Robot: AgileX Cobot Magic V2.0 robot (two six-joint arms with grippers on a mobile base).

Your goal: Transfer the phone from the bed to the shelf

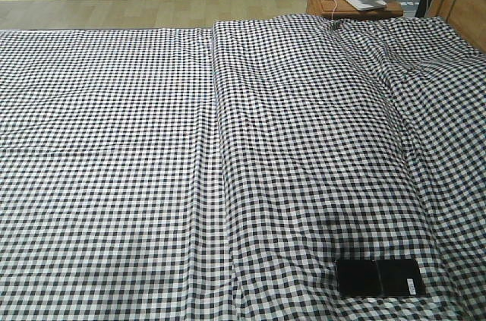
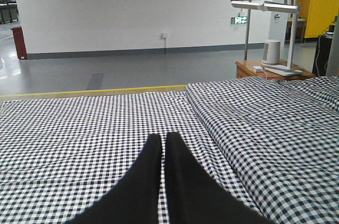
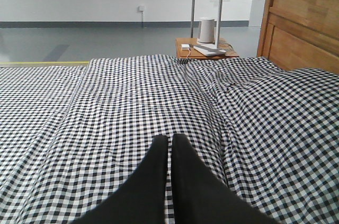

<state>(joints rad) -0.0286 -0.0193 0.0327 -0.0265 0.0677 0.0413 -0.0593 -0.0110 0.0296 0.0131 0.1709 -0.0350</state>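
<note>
1. The phone lies flat at the lower right of the front view, on the checked bed, and nothing touches it.
2. The left gripper and right gripper each hold their fingers pressed together, gripping nothing, above the sheet.
3. The risk is that this thin, glossy slab sits on soft cloth, so fingers could pinch fabric or slip off its edge.
4. Neither wrist view shows the phone, and no shelf appears anywhere.
</note>
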